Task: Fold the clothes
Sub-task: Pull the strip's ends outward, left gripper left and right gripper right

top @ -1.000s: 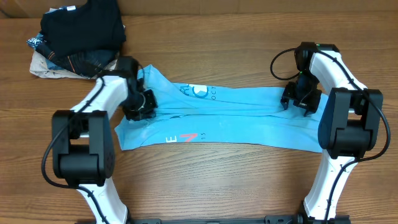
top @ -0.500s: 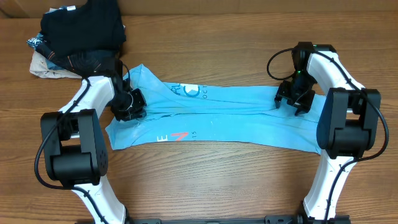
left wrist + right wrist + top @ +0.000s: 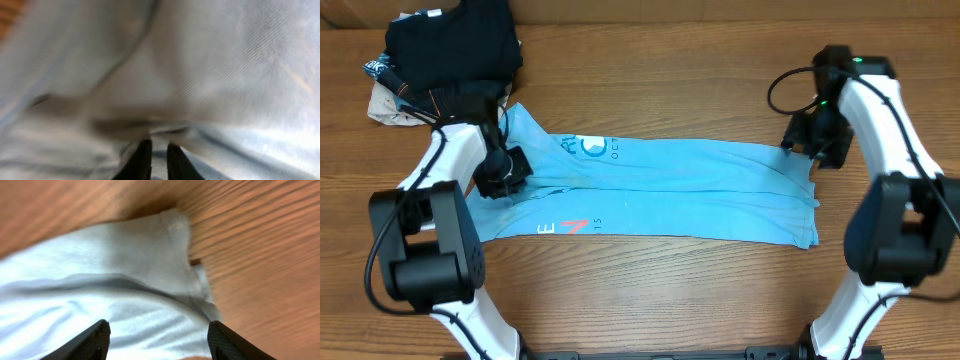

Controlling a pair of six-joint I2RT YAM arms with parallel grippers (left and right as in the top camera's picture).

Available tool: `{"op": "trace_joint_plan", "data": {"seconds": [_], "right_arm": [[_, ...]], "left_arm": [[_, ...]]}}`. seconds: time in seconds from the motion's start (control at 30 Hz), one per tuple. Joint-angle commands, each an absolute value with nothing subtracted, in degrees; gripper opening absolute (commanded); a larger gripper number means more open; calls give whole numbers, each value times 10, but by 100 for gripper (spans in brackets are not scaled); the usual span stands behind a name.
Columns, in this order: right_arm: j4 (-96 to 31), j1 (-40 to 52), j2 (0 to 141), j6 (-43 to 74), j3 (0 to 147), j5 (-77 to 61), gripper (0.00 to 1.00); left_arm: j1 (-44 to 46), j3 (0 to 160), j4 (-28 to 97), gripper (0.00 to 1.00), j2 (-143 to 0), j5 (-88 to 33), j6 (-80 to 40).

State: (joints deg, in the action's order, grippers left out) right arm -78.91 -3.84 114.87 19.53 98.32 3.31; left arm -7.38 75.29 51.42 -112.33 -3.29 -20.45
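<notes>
The clothes, a sky-blue T-shirt [image 3: 700,195], lie pulled out into a long band across the wooden table, with red and white lettering [image 3: 570,227] facing up near the left end. My left gripper [image 3: 505,172] is at the shirt's left end, shut on a pinch of its fabric. In the left wrist view the cloth [image 3: 225,75] fills the frame and the left gripper [image 3: 159,152] has a thin fold between its nearly touching fingers. My right gripper [image 3: 817,140] hovers open at the shirt's far right corner. Its fingers [image 3: 95,340] stand wide apart over the hem [image 3: 175,230], holding nothing.
A pile of black and dark folded garments [image 3: 450,45] sits at the back left on a beige cloth [image 3: 390,105], close behind my left arm. Bare wood table [image 3: 650,290] lies in front of the shirt and to the right of its end [image 3: 250,255].
My left gripper has dragged the shirt leftward, stretching it flatter. The right gripper has moved right and back, off the cloth to its corner.
</notes>
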Motion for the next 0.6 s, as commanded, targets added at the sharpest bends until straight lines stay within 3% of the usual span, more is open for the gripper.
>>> {"op": "trace_joint_plan", "data": {"seconds": [0.0, 0.07, 0.23, 0.33, 0.47, 0.57], "right_arm": [[-794, -44, 1132, 200, 991, 27, 67], [-788, -43, 1133, 197, 974, 22, 65], [-757, -43, 1133, 197, 919, 14, 43], [-737, -43, 1133, 197, 892, 13, 45], [-715, -43, 1133, 226, 854, 13, 60], [-724, -43, 1133, 276, 836, 9, 62]], "left_arm": [[-74, 749, 523, 19, -1068, -1, -193], [-74, 749, 534, 20, -1064, -1, -193], [-74, 749, 555, 20, -1064, -12, -192], [-71, 749, 548, 20, -1064, -32, -173], [-63, 749, 533, 25, -1065, -46, -171], [-56, 748, 533, 25, -1066, -45, -171]]}}
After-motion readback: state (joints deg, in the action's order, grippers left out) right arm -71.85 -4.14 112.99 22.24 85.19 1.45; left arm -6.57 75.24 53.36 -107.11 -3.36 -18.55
